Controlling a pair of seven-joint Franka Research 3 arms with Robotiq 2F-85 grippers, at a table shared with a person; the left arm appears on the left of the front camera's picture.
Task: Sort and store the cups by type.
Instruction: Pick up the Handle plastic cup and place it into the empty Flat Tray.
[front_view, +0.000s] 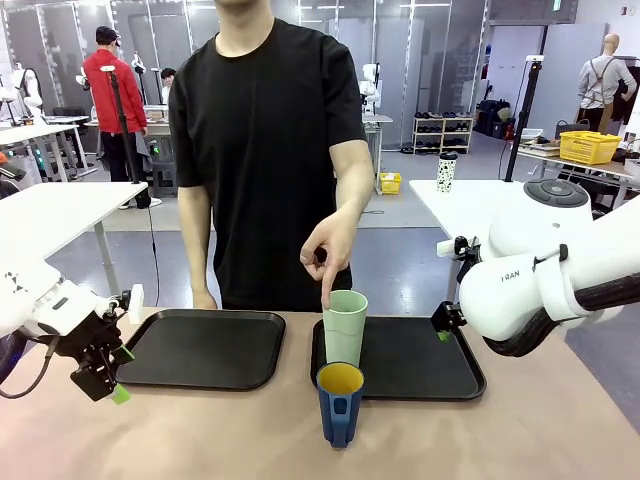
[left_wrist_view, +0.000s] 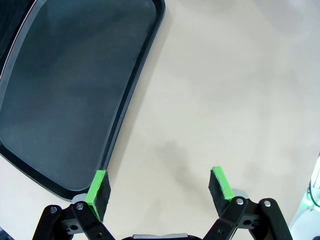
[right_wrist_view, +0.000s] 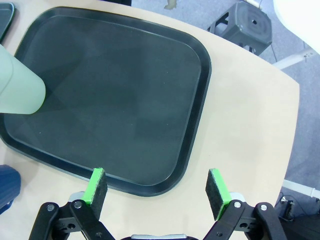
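Both wide open, holding nothing: left gripper (left_wrist_view: 160, 189) hangs over bare table beside the left tray (left_wrist_view: 60, 100), right gripper (right_wrist_view: 157, 189) over the right tray (right_wrist_view: 150, 100)'s near edge. The green tumbler (front_view: 345, 332) stands on that tray's corner, with a person's hand (front_view: 328, 250) at its rim. The blue mug (front_view: 339, 408) is on the table just in front. Sorting's barely begun, I'd say; next is a reach for the mug, jaws straddling its wall.

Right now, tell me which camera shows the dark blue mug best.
The front view: the dark blue mug stands whole on the table, yellow inside and handle visible. The right wrist view catches a blue sliver at its left edge.
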